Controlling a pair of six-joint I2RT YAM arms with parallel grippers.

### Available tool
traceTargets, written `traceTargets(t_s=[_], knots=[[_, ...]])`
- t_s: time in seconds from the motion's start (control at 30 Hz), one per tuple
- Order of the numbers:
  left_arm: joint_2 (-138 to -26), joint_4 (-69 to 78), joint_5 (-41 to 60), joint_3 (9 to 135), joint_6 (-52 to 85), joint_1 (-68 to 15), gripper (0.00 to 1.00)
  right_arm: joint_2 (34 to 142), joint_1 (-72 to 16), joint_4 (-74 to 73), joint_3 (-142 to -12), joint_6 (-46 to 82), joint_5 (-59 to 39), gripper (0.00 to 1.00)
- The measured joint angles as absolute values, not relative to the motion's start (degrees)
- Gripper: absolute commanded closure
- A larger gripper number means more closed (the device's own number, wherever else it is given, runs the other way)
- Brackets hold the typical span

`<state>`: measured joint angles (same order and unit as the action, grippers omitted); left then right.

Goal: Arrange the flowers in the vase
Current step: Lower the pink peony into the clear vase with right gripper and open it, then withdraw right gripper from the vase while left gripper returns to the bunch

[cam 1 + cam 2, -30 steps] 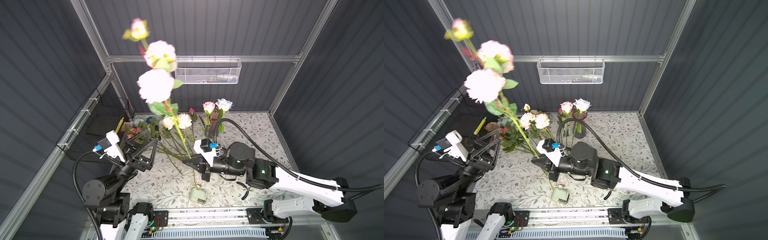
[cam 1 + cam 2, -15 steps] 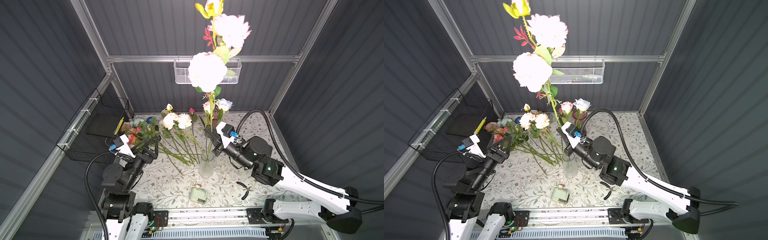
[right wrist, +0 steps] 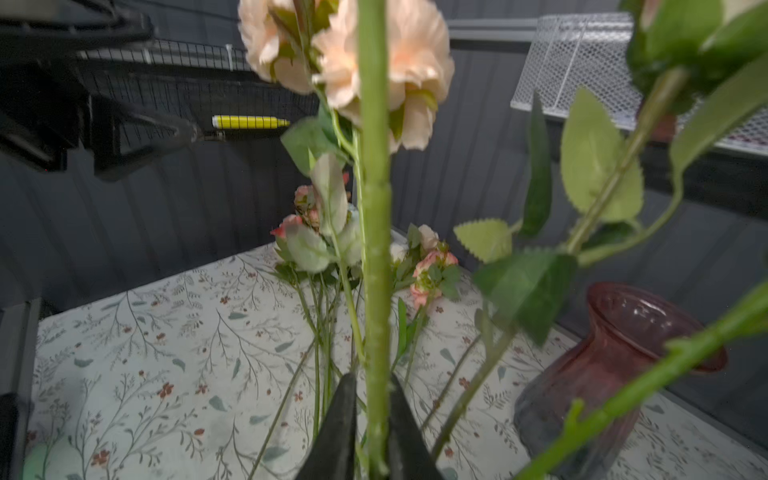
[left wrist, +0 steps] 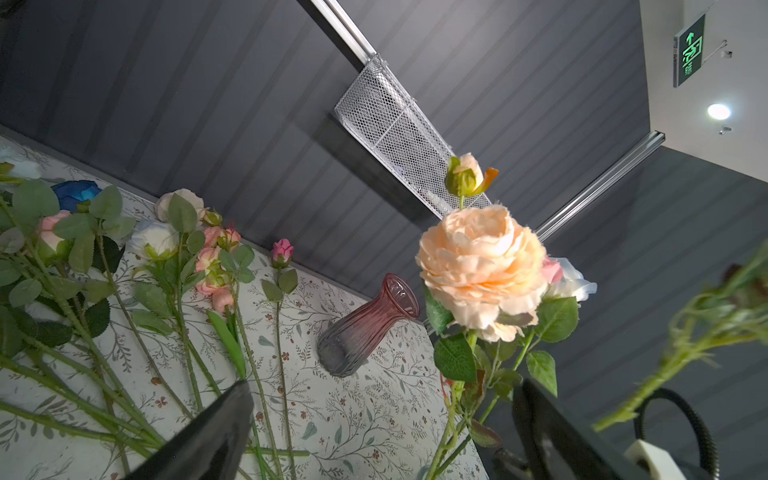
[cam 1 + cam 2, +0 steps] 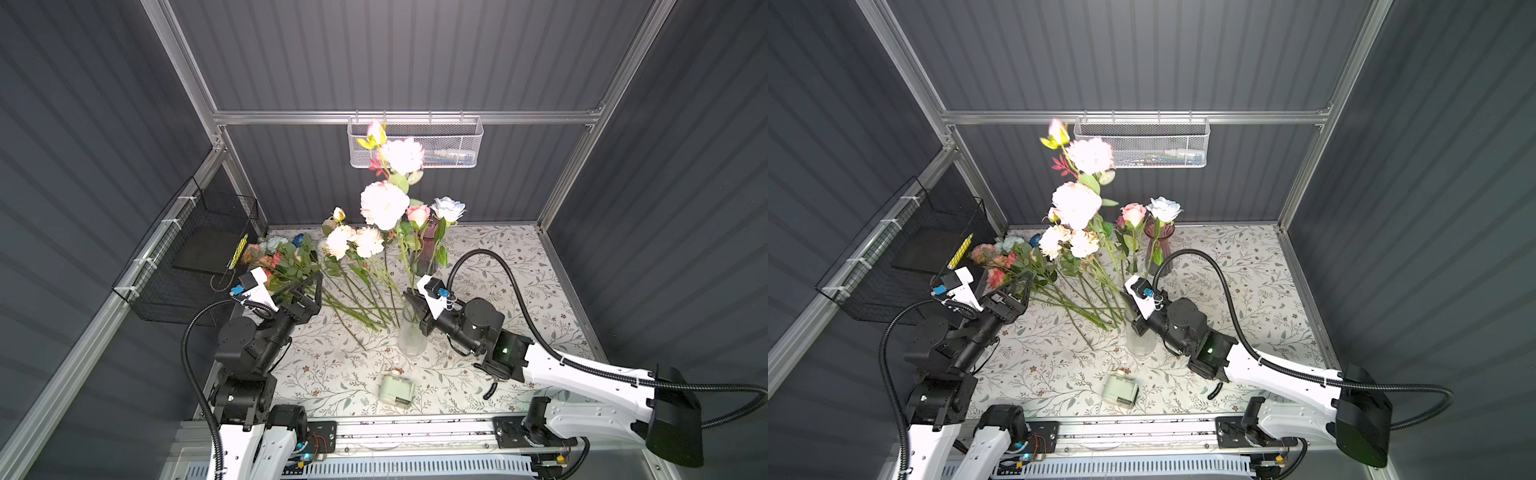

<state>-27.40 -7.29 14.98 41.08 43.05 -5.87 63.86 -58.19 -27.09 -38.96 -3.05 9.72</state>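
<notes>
Peony stem (image 3: pixel 376 291): judged light, springy, top-heavy; you grip low, on bare stem | right tool (image 3: pixel 374 419): flanks it, cannot tell if pinching | left tool (image 5: pixel 305 289): spread, 9 o'clock of vase (image 5: pixel 411 338).

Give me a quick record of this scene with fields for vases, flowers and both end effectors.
Clear vase: upright, holding pink rose, pale blue rose, tall peony stem
Purple vase: behind it, empty
Loose flowers: lying on table, left of clear vase
Left end effector: open, empty
Right end effector: jaws flank peony stem above clear vase; grip unclear
</notes>
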Motion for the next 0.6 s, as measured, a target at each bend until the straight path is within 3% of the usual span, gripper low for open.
traceTargets(t_s=[0.2, 0.4, 0.5, 0.6], knots=[[-28.58, -8.21, 14.94, 40.53, 43.05, -5.87, 0.00, 54.78, -60.66, -27.46, -33.21, 4.19, 9.93, 0.40], [-30.94, -11.11, 13.91, 39.77, 43.07, -5.87, 0.01, 45.80, -61.30, -26.61, -28.86, 9.72, 10.63, 0.38], [-33.65, -13.08, 12.80, 39.33, 43.20, -5.87, 0.05, 42.59, -61.30, -24.97, -27.33, 11.68, 10.85, 0.38], [-38.98, -14.02, 12.43, 38.74, 43.11, -5.87, 0.19, 40.36, -61.36, -23.79, -26.41, 13.15, 10.98, 0.39]])
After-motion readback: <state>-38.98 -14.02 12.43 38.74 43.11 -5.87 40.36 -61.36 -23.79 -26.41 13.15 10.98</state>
